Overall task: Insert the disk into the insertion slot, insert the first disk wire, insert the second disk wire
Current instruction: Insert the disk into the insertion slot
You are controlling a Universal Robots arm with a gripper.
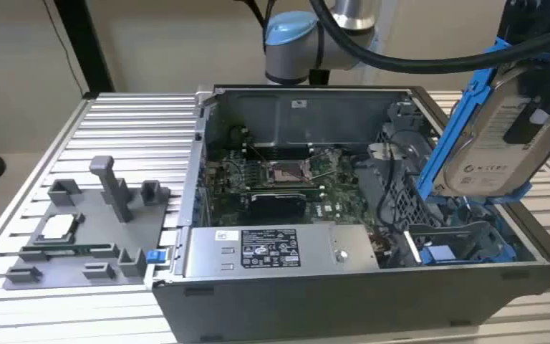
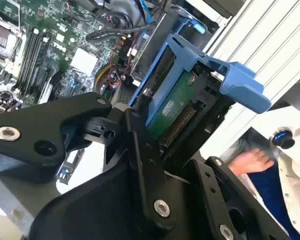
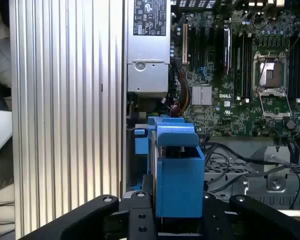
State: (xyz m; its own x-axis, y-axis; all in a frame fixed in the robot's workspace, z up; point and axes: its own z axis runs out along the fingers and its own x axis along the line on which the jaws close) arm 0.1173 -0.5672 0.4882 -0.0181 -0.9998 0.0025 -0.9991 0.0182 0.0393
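Note:
The disk (image 1: 493, 147), a silver-grey drive with a white label in a bright blue frame, hangs tilted on edge above the exterior view's right end of the open case. My gripper (image 1: 541, 107) is shut on it from above. In both wrist views the blue frame (image 2: 190, 75) (image 3: 177, 170) sits between the black fingers (image 2: 140, 150); the second wrist view also shows the disk's green board and connector. The insertion slot (image 1: 458, 240), a bay with blue fittings and perforated grey walls, lies below the disk. Loose black wires (image 3: 230, 165) lie beside the bay.
The grey computer case (image 1: 351, 294) stands on a ribbed aluminium table (image 1: 122, 129). The labelled power-supply box (image 1: 266, 249) and the motherboard (image 1: 275, 179) are inside it. A grey fixture plate (image 1: 94, 229) lies at the exterior view's left. A person's hand (image 2: 250, 161) is beyond the table edge.

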